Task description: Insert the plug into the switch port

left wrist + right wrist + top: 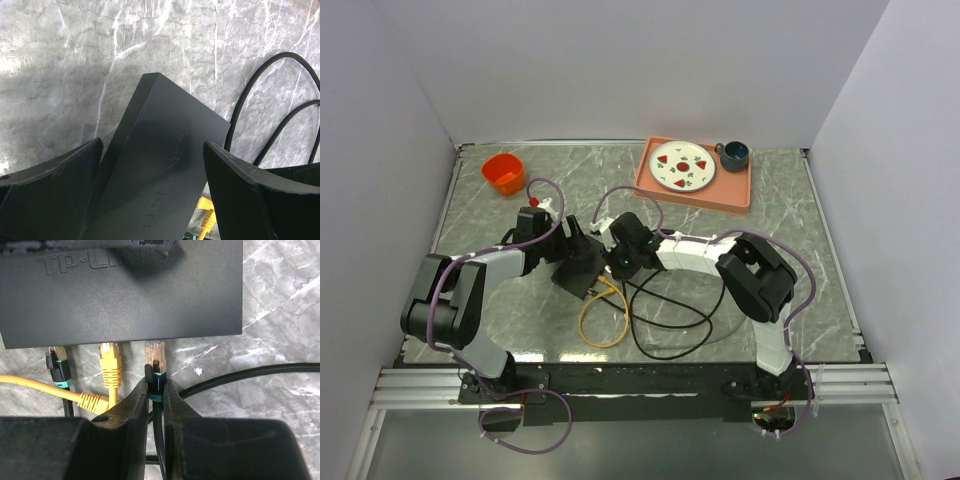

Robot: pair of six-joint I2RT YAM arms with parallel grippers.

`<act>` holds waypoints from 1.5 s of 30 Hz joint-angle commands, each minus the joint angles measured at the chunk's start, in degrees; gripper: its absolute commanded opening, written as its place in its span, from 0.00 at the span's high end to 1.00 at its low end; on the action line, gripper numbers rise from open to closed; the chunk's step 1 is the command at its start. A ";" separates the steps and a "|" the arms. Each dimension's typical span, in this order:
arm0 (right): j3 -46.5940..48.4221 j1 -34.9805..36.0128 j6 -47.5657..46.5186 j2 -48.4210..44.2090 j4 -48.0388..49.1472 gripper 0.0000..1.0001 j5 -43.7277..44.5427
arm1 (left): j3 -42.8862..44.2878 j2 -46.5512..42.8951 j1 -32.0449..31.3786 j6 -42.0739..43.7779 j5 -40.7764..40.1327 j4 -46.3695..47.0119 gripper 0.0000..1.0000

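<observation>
We see the black switch box (578,268) lying flat near the middle of the marble desk (800,290), between the two arms, whose wrists cover much of it in the top view. The switch port sits along the narrow side turned toward the right arm. That side is hidden under the box's top edge, so we cannot see the opening itself.

The right fingers (139,407) are nearly closed, pinching the plug (154,360) by its black boot just behind a teal band. Its clear tip reaches the edge of the box, but we cannot tell whether it has entered the port or only touches the rim. Just beside it, a yellow plug (110,365) and a second black plug (56,367) also meet that edge; how deep they sit is equally hidden.

The left fingers (55,190) stand wide apart, one on each side of the box, holding nothing. One lies close along the box's side, and a gap with a bit of yellow shows by the other. The frame cuts both off, so we cannot judge contact.

A yellow cable (605,322) and a black cable (670,325) loop on the desk nearer the bases. Far back, well apart, are an orange bowl (504,172) and a salmon tray (740,196) carrying a plate (683,165) and a dark blue cup (734,154).
</observation>
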 commanded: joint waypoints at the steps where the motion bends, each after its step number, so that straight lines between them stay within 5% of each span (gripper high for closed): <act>1: 1.99 -0.73 -1.14 2.56 -3.45 1.00 0.86 | 1.32 0.93 0.17 1.19 0.83 -1.47 0.12; 19: 7.17 -0.73 -6.67 4.67 -9.77 1.00 -8.97 | 1.59 1.46 0.08 1.54 0.92 -1.74 0.16; 45: 17.20 -1.60 -0.79 8.63 -13.12 1.00 -9.51 | 0.44 -0.30 -3.17 2.07 3.47 -0.86 0.20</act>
